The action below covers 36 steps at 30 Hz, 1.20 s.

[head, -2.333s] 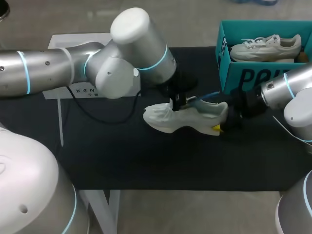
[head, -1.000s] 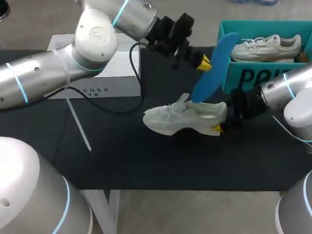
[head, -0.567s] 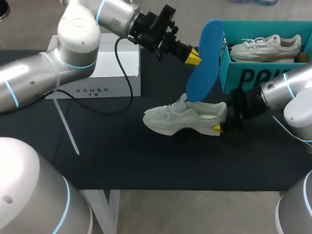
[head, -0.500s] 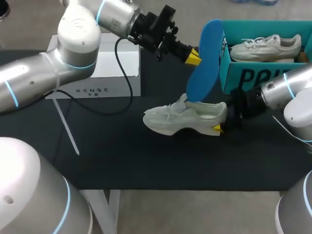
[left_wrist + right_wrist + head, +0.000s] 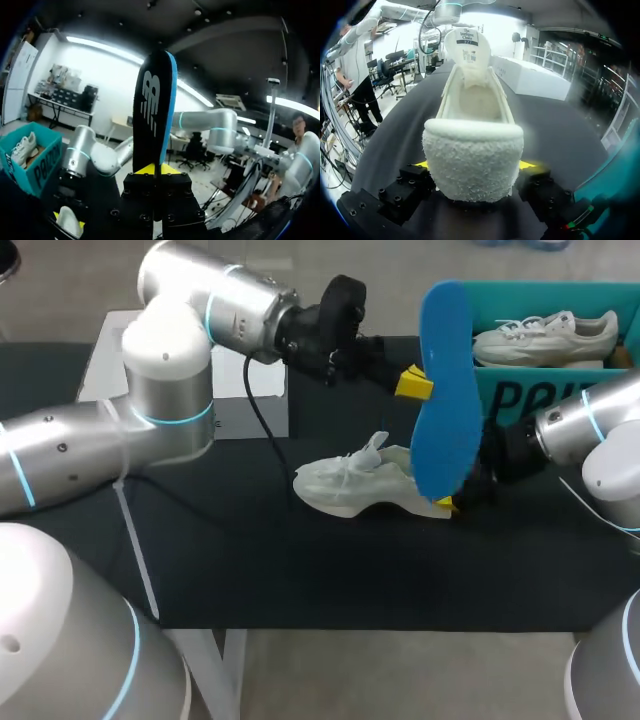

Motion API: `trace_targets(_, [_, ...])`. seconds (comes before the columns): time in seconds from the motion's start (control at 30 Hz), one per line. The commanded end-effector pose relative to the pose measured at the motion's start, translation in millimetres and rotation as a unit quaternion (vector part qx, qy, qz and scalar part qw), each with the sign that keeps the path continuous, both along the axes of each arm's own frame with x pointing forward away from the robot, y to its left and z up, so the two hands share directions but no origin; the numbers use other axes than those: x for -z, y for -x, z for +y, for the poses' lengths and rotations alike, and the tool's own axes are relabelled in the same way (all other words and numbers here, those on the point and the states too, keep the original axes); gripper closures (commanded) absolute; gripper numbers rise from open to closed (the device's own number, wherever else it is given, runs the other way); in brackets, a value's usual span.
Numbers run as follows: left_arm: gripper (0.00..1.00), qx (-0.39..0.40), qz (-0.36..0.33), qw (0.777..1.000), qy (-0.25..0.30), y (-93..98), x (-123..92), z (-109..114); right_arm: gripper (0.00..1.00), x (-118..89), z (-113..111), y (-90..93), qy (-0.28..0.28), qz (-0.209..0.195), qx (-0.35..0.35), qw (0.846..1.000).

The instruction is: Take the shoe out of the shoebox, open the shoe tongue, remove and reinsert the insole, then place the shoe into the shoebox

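A white shoe (image 5: 345, 485) lies on the black table top, toe to the left. My right gripper (image 5: 452, 502) is shut on its heel; in the right wrist view the shoe (image 5: 475, 105) sits between the two yellow fingertips (image 5: 527, 164), tongue raised and the inside bare. My left gripper (image 5: 412, 385) hangs above the shoe, shut on the edge of a blue insole (image 5: 445, 390) that stands upright over the heel. The left wrist view shows the insole (image 5: 152, 110) rising straight out of the shut left gripper (image 5: 155, 170). Behind it at the right stands the teal shoebox (image 5: 470, 390).
A second white shoe (image 5: 545, 337) lies inside the shoebox. A white box (image 5: 250, 405) lies at the back left, partly behind my left arm; it also shows as the white box (image 5: 535, 80) beyond the shoe. A black cable runs across the table.
My left gripper has swung up and to the right with the insole, which has gone from slanted to upright over the heel. The right gripper and shoe have stayed put.
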<state>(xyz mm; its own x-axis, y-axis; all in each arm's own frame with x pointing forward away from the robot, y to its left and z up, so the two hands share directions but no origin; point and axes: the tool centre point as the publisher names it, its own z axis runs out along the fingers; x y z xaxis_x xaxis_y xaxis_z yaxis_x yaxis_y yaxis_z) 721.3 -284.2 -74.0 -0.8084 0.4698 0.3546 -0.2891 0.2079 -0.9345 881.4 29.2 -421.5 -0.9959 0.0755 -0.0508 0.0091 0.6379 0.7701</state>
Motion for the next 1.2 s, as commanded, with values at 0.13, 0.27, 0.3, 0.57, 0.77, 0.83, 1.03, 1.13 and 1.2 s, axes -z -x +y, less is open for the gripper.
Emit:
trace_targets(0.13, [1.0, 0.008, 0.06, 0.998, -0.006, 43.2, -18.1, 2.7, 1.0, 0.4, 0.8, -0.2, 0.001, -0.001, 0.001, 1.0])
trace_targets(0.27, [1.0, 0.003, 0.056, 0.998, -0.023, 59.0, -31.3, 10.2, 1.0, 0.4, 0.8, -0.2, 0.001, -0.001, 0.001, 1.0])
trace_targets(0.3, [1.0, 0.002, 0.05, 0.998, -0.027, 63.4, -33.6, 12.2, 1.0, 0.4, 0.8, -0.2, 0.001, -0.001, 0.001, 1.0])
trace_targets(0.57, [1.0, 0.046, 0.075, 0.996, -0.033, 102.1, -44.1, 37.3, 1.0, 0.4, 0.8, -0.2, 0.001, -0.001, 0.001, 1.0])
trace_targets(0.77, [1.0, 0.035, 0.049, 0.998, -0.032, 116.6, -47.9, 51.9, 1.0, 0.4, 0.8, -0.2, 0.001, -0.001, 0.001, 1.0])
trace_targets(0.83, [1.0, 0.039, 0.039, 0.998, -0.028, 119.8, -48.8, 53.5, 1.0, 0.4, 0.8, -0.2, 0.001, -0.001, 0.001, 1.0])
trace_targets(1.03, [1.0, 0.038, 0.033, 0.998, -0.028, 124.7, -52.6, 59.0, 1.0, 0.4, 0.8, -0.2, 0.001, -0.001, 0.001, 1.0])
trace_targets(1.13, [1.0, 0.03, 0.025, 0.999, -0.021, 121.8, -52.8, 63.8, 1.0, 0.4, 0.8, -0.2, 0.001, -0.001, 0.001, 1.0])
trace_targets(1.2, [1.0, 0.03, 0.02, 0.999, -0.012, 120.1, -53.4, 64.7, 1.0, 0.4, 0.8, -0.2, 0.001, -0.001, 0.001, 1.0])
